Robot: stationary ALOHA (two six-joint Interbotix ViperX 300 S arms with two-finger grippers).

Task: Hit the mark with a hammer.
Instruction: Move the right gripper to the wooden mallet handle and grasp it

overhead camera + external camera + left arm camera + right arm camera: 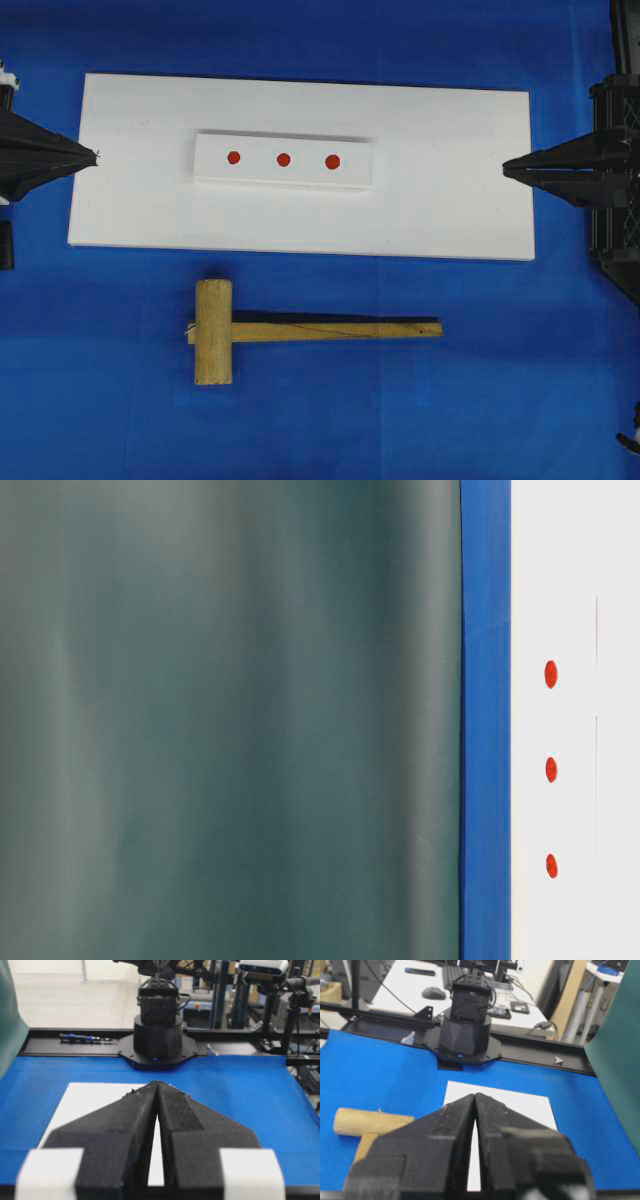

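Hammer (pixel 300 331) is lying untouched on the blue table (pixel 500 400), near the white board (pixel 450 200) carrying three red marks (pixel 283 159). Left gripper (pixel 95 155) and right gripper (pixel 506 167) are waiting at opposite board ends, both closed and empty, leaving the hammer free for grasping.

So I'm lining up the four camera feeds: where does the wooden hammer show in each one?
Overhead: the hammer lies on the blue cloth below the white board, head left, handle pointing right.
Table-level: not in view.
Left wrist: not in view.
Right wrist: its head and some handle sit at lower left, beside the shut right gripper.
Shared landmark: the white board, in all four views.
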